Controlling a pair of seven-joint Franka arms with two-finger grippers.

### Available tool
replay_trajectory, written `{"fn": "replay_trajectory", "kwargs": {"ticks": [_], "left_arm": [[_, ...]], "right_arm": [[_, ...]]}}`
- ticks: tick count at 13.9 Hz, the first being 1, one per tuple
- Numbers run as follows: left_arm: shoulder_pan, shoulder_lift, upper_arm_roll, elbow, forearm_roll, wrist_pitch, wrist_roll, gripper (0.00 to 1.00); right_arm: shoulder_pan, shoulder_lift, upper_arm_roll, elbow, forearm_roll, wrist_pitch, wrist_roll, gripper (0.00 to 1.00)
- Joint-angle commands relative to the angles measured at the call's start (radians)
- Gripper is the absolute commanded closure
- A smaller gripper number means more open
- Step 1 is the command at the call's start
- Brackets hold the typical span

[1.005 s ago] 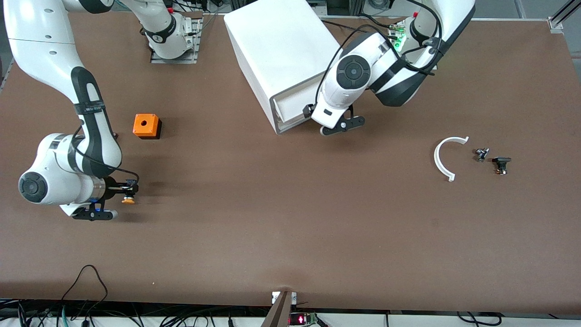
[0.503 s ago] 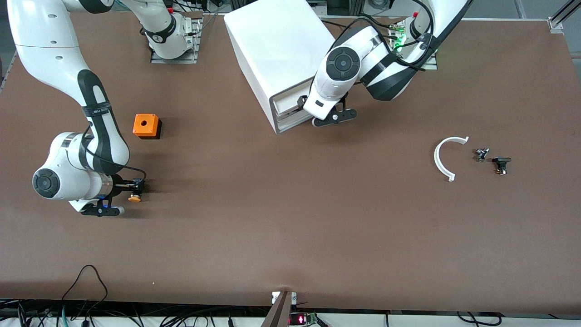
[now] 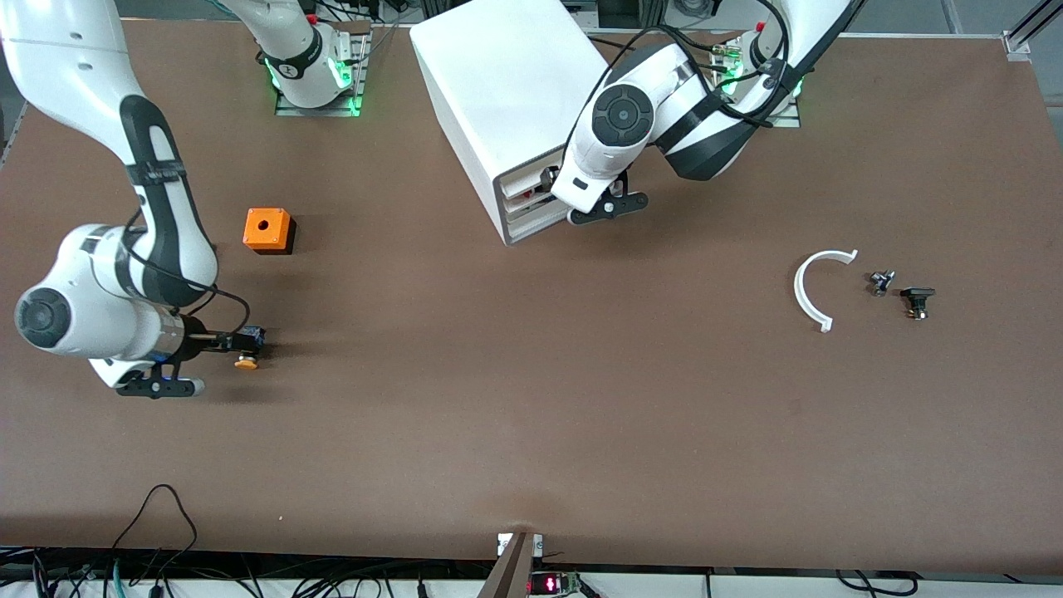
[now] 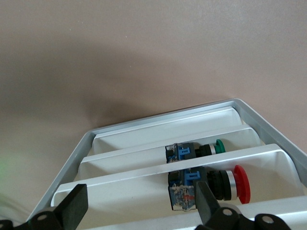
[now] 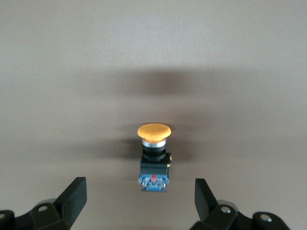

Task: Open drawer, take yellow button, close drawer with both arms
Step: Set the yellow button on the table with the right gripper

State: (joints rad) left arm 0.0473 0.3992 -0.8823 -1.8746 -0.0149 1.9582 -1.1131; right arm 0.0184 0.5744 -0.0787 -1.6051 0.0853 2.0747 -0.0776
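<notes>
Right tool (image 5: pixel 139 203) has just spread its fingers and let go of the button (image 3: pixel 246 362), which now lies free on the worktop (image 3: pixel 531 399) at the right arm's end, nearer the front camera than the orange cube (image 3: pixel 267 230). Take-out looks done. Left tool (image 4: pixel 136 211), fingers apart, has pushed the drawer (image 3: pixel 531 184) in; the cabinet (image 3: pixel 511 100) looks almost closed.

A cabinet (image 3: pixel 507 91) stands on the bench (image 3: pixel 531 415) between the two arm bases. Toward the right arm's end from the cabinet sits a cube (image 3: pixel 267 229); nearer the camera than the cube lies the button (image 3: pixel 247 360). Toward the left arm's end from the cabinet lie a curved piece (image 3: pixel 810 291) and two small parts (image 3: pixel 901 292).
</notes>
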Motion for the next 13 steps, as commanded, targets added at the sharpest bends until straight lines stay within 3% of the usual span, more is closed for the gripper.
{"fn": "replay_trajectory", "kwargs": {"ticks": [1, 8, 11, 13], "left_arm": [[0.003, -0.019, -0.017, -0.009, -0.036, -0.018, -0.007, 0.00], [0.011, -0.019, -0.017, 0.008, -0.034, -0.042, 0.030, 0.00], [0.029, -0.020, 0.006, 0.098, -0.011, -0.120, 0.148, 0.00], [0.083, -0.020, 0.011, 0.155, 0.065, -0.192, 0.255, 0.00]], "right_arm": [[0.000, -0.115, 0.004, -0.041, -0.001, -0.050, -0.014, 0.00], [0.000, -0.381, 0.007, -0.122, -0.018, -0.240, -0.010, 0.00], [0.000, -0.432, 0.008, -0.105, -0.039, -0.319, 0.011, 0.00], [0.000, -0.456, 0.007, -0.085, -0.042, -0.355, 0.019, 0.00]]}}
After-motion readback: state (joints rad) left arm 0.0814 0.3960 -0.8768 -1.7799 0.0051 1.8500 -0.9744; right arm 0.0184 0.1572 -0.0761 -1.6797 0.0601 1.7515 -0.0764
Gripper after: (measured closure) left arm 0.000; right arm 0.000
